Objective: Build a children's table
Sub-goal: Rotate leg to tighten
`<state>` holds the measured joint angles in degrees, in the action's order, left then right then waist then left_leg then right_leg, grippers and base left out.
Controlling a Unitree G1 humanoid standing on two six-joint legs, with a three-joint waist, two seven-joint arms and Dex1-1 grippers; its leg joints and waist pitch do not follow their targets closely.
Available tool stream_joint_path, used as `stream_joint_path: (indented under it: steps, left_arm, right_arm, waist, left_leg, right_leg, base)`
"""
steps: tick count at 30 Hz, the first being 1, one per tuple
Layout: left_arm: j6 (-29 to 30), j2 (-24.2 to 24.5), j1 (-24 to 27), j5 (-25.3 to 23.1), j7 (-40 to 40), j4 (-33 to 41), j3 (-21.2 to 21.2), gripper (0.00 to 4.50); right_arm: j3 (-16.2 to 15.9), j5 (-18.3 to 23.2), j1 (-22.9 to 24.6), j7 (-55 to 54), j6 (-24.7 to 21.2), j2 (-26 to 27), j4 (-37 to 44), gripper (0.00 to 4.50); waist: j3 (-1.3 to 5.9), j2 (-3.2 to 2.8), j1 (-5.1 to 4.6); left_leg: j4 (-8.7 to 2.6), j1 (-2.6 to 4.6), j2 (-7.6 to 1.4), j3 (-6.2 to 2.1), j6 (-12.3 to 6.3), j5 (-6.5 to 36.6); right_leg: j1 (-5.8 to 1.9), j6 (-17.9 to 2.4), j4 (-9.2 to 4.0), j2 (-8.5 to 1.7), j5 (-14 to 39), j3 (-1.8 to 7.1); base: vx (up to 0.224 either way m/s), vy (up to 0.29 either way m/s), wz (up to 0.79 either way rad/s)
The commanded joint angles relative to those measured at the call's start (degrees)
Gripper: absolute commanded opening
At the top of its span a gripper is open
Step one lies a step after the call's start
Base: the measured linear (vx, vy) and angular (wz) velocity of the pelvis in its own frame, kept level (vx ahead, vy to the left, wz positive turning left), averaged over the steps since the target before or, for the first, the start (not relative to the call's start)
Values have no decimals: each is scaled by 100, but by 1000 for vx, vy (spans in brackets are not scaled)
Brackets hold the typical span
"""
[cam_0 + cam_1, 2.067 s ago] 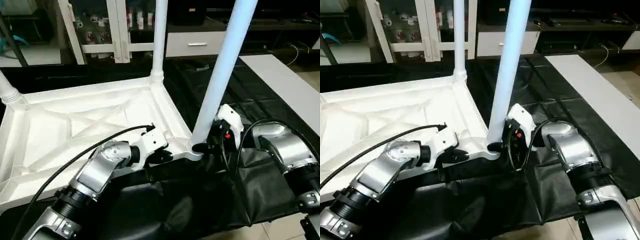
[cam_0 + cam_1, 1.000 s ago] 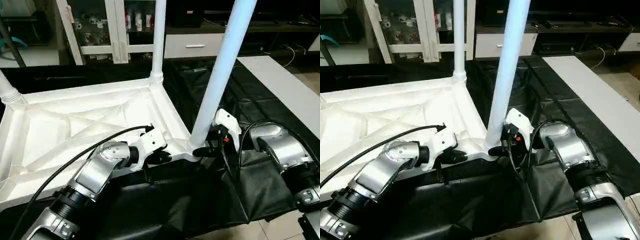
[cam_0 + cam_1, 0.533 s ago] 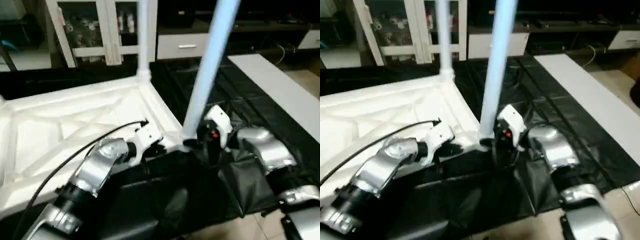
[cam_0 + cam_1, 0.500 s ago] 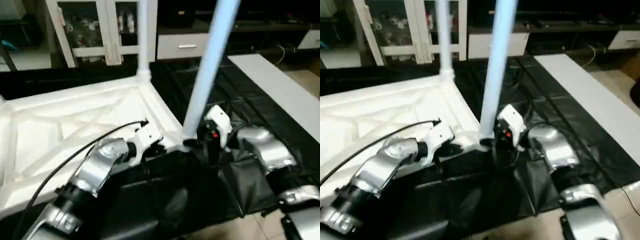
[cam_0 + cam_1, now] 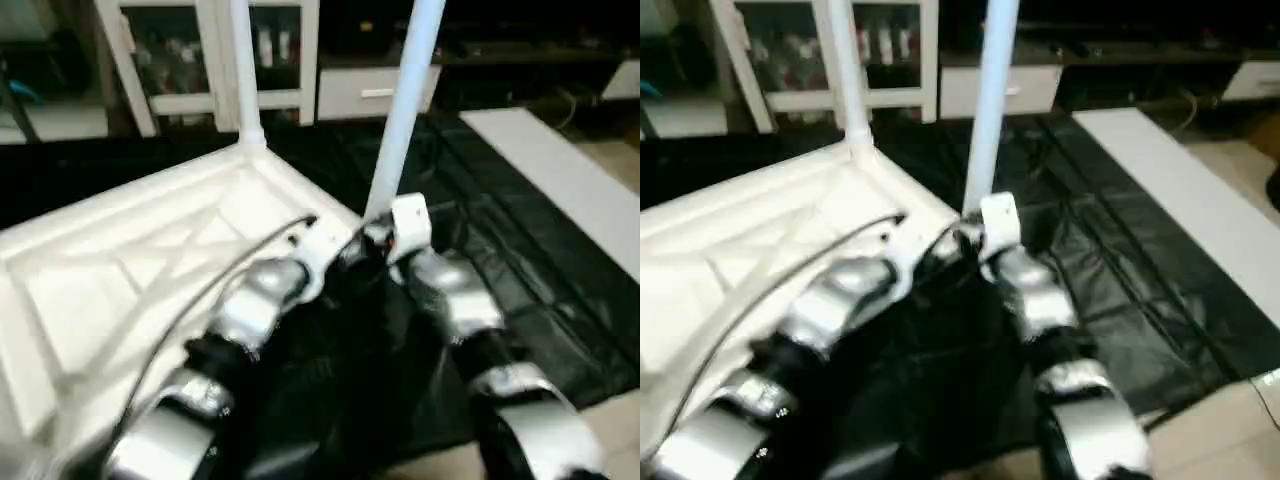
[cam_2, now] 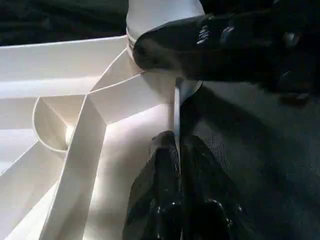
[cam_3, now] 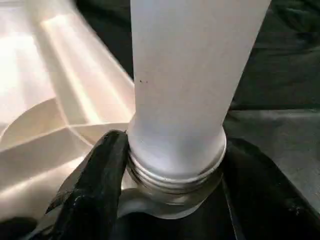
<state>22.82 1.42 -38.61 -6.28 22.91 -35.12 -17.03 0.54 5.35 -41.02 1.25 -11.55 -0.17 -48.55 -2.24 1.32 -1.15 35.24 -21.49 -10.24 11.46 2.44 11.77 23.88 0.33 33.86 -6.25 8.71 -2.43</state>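
Note:
The white tabletop [image 5: 130,270] lies upside down with its X ribs facing up on a black sheet. One white leg [image 5: 243,70] stands in the far corner socket. A second leg [image 5: 405,110] stands in the near right corner socket. My right gripper [image 7: 175,185] is shut on that second leg's threaded base, a black finger [image 7: 95,180] pressing on each side of the collar. My left gripper [image 6: 177,150] is shut on the tabletop's thin rim [image 6: 177,110] just beside that socket. In the head views both grippers meet at this corner [image 5: 365,240].
A flat white board [image 5: 560,170] lies to the right on the black sheet [image 5: 500,260]. White glass-door cabinets [image 5: 180,60] and a drawer unit [image 5: 365,90] stand behind. Bare floor shows at the lower right [image 5: 1230,420].
The tabletop has shifted and turned, and both grippers have moved with it. Both grippers keep their hold at the near right corner, left on the rim, right at the leg's base.

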Motion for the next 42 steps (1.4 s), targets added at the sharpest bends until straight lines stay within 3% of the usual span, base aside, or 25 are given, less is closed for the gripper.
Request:
stream_joint_path:
  steps: [1,7,11,12,13,17,19,21,23,26,29,32,36,38,42]
  left_arm:
    - [-156,-191,-44,-103,-267,-118,-58,0]
    - [-267,-138,-54,-110,-240,-171,2,0]
    - [-337,-60,-25,-88,-112,-115,3,0]
    - [-334,-8,20,-83,-6,-26,-14,0]
    - [-329,18,37,-80,44,11,-26,0]
    - [-328,357,280,-25,687,519,-217,0]
    - [-211,611,484,55,1150,913,-344,0]
    - [-201,863,675,128,1583,1248,-486,0]
    - [-169,1160,894,230,2011,1621,-602,0]
    - [-162,1435,1075,315,2392,1947,-694,0]
    - [-36,1745,1258,453,2854,2375,-786,0]
    - [7,1903,1330,533,3174,2597,-851,0]
    - [62,1931,1320,547,3207,2673,-868,0]
    - [95,1938,1320,560,3225,2711,-875,0]
    - [144,1946,1326,573,3260,2770,-887,0]
  right_arm:
    - [-32,-203,25,-491,-65,149,-375,269]
    - [-21,-210,-69,-472,352,275,-477,268]
    - [-65,-236,27,-276,501,211,-176,268]
    - [-118,-251,119,-163,444,146,62,324]
    - [-142,-255,161,-109,420,113,172,338]
    - [-337,-213,578,491,-190,-286,1217,358]
    - [-456,-129,767,1008,-646,-606,1673,379]
    - [-550,-24,892,1516,-933,-906,1985,386]
    - [-706,170,1062,2228,-1258,-1336,2437,386]
    - [-838,438,1255,3122,-1352,-1797,2882,386]
    - [-1074,759,1547,4480,-1400,-2496,3432,386]
    - [-1133,970,1714,5370,-1371,-2837,3546,386]
    - [-1244,881,1686,5593,-1225,-2939,3309,386]
    - [-1314,809,1623,5635,-1125,-2944,3172,386]
    - [-1365,697,1500,5630,-1076,-2885,3013,386]
  waist:
    - [384,-59,-30]
    - [354,-45,-40]
    - [362,-36,-40]
    - [360,-42,-23]
    - [362,-42,-15]
    - [378,-35,12]
    - [369,-34,22]
    - [354,-50,21]
    - [322,-66,42]
    - [320,-78,36]
    - [328,-92,52]
    - [321,-73,73]
    - [308,-65,73]
    - [316,-58,74]
    - [327,-45,67]
  left_leg:
    - [-487,75,-201,-116,8,1476]
    - [-511,79,-204,-128,1,1891]
    - [-506,57,-202,-118,-44,1724]
    - [-506,55,-203,-113,-70,1667]
    - [-504,61,-206,-112,-90,1626]
    - [-468,17,-215,-98,-325,1037]
    - [-467,12,-226,-91,-419,966]
    - [-474,37,-242,-81,-392,1127]
    - [-520,59,-276,-106,-220,1475]
    - [-536,68,-283,-114,-86,1623]
    - [-528,66,-284,-106,-122,1501]
    - [-512,53,-281,-92,-263,1362]
    - [-519,66,-288,-100,-179,1502]
    - [-510,86,-284,-96,-137,1538]
    - [-509,49,-278,-106,-166,1338]
  right_leg:
    - [-236,-1257,-366,-111,1130,109]
    - [-199,-1049,-435,-132,1770,104]
    - [-214,-1087,-407,-127,1492,112]
    - [-218,-1083,-408,-129,1452,115]
    - [-217,-1090,-403,-125,1396,115]
    - [-272,-1257,-322,-125,733,116]
    - [-286,-1316,-321,-135,725,120]
    - [-245,-1351,-348,-131,977,122]
    - [-240,-1238,-379,-130,1421,124]
    - [-232,-1219,-374,-117,1326,130]
    - [-255,-1288,-348,-124,1076,137]
    - [-266,-1390,-338,-138,958,143]
    - [-237,-1360,-385,-150,1392,144]
    - [-224,-1358,-388,-144,1451,145]
    - [-258,-1361,-355,-138,1258,139]
  base:
    - [0,0,0]
    - [0,0,0]
    - [0,0,0]
    - [0,0,0]
    - [0,0,0]
    - [0,0,0]
    - [0,0,0]
    - [0,0,0]
    - [0,0,0]
    - [0,0,0]
    - [0,0,0]
    - [0,0,0]
    - [0,0,0]
    - [0,0,0]
    - [0,0,0]
